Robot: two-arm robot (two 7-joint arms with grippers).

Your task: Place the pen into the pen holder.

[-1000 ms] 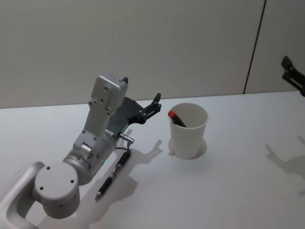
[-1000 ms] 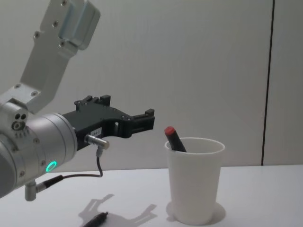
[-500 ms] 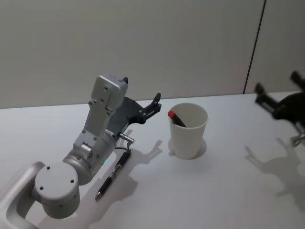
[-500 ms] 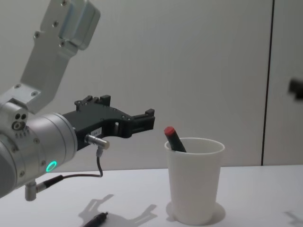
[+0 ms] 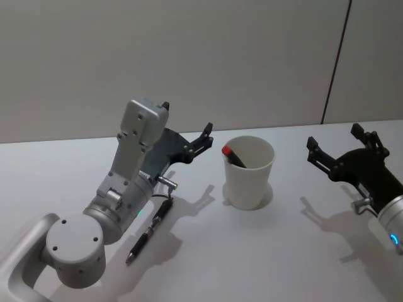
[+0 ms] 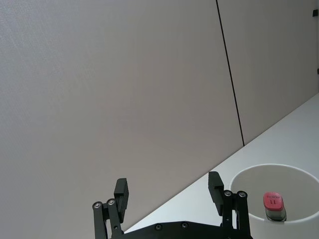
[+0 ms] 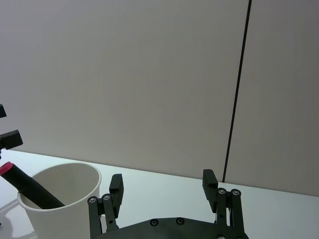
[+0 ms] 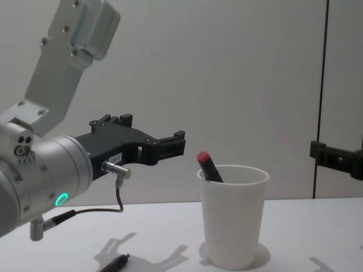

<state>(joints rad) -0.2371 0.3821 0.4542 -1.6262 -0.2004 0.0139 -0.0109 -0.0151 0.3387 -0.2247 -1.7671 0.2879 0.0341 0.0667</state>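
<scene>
Two raised, left gripper [image 5: 186, 117], right gripper [image 5: 332, 136], splayed

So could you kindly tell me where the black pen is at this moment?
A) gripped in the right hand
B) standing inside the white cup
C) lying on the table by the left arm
C: the black pen lies flat on the table beside the left arm, outside the white cup.

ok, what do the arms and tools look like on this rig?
The left arm has silver-grey rounded joints, a pale boxy link, a green light ring at the wrist and a thin dark cable from a metal plug. The left tool and right tool are flat black, each with two short fingers. The right wrist is silver with a blue light.
</scene>
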